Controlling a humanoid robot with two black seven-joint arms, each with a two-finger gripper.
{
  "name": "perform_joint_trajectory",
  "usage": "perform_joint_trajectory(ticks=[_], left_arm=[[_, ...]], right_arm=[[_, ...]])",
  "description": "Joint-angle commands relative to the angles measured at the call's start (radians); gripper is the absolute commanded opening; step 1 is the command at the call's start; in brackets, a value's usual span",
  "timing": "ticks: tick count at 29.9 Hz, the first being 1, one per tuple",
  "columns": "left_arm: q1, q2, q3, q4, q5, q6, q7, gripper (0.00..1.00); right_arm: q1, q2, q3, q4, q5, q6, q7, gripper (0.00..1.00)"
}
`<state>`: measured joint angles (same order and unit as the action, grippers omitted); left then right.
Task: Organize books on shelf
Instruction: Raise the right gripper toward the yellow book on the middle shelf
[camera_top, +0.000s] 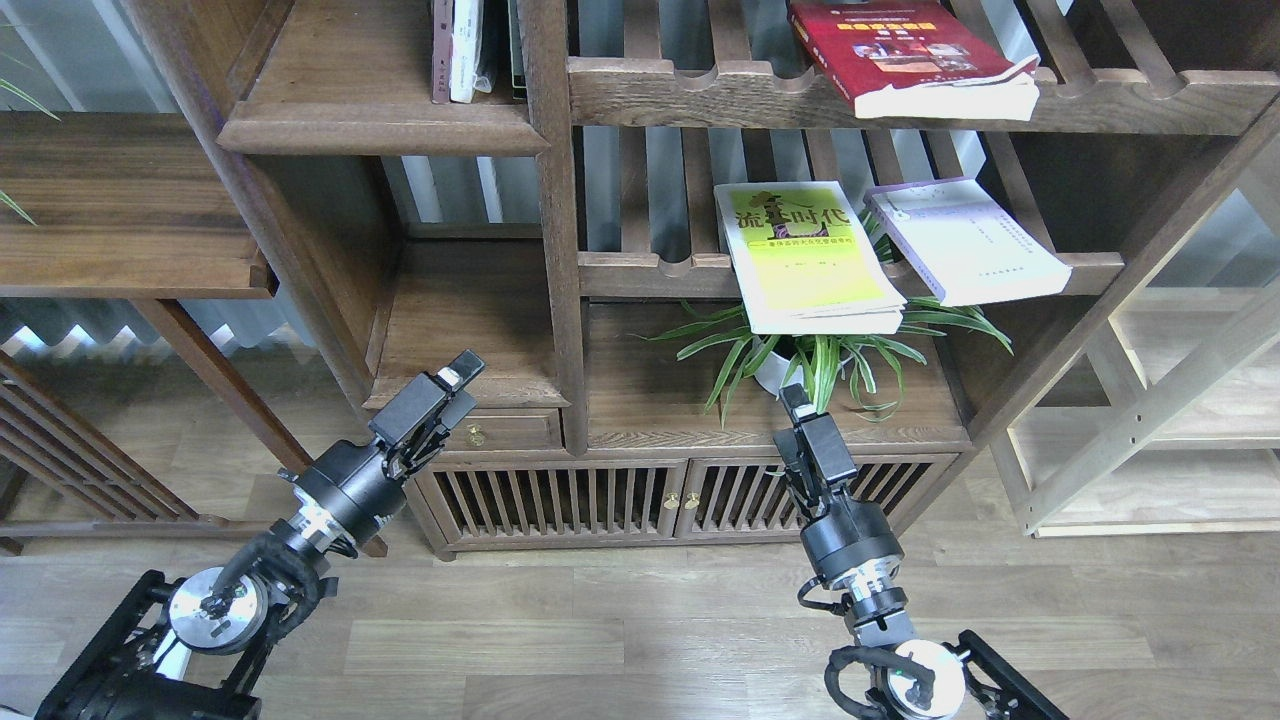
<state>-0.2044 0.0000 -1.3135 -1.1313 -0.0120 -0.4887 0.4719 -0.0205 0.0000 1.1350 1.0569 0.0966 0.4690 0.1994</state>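
Note:
Three books lie flat on the slatted racks. The yellow-green book (810, 255) overhangs the middle rack's front rail, and the pale lavender-white book (965, 240) lies just to its right. The thick red book (905, 55) rests on the upper rack. The shelf (380, 125), a solid dark board at the upper left, carries a few upright volumes (462, 50). My left gripper (455, 378) hovers low in front of the small drawer, open and empty. Below the yellow-green book, in front of the plant, my right gripper (797, 400) is open and empty too.
A potted spider plant (815, 355) stands under the middle rack. Below it is a cabinet with slatted doors (620, 500). A dark side table (120, 210) stands at left and a light unfinished wooden frame (1150, 420) at right. A vertical post (555, 200) divides the bookcase.

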Motion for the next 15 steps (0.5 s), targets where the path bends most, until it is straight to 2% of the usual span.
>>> perform_joint_trajectory(ticks=[1, 8, 15], left_arm=[[0.0, 0.0, -0.007, -0.013, -0.005, 0.0, -0.002, 0.99], [-0.001, 0.0, -0.046, -0.015, -0.048, 0.0, 0.002, 0.99], [0.011, 0.0, -0.029, -0.021, -0.089, 0.0, 0.002, 0.99]], right_arm=[[-0.006, 0.0, 0.009, 0.0, 0.0, 0.0, 0.0, 1.0], [-0.01, 0.0, 0.016, 0.0, 0.003, 0.0, 0.0, 1.0], [-0.018, 0.0, 0.014, 0.003, 0.011, -0.001, 0.0, 1.0]])
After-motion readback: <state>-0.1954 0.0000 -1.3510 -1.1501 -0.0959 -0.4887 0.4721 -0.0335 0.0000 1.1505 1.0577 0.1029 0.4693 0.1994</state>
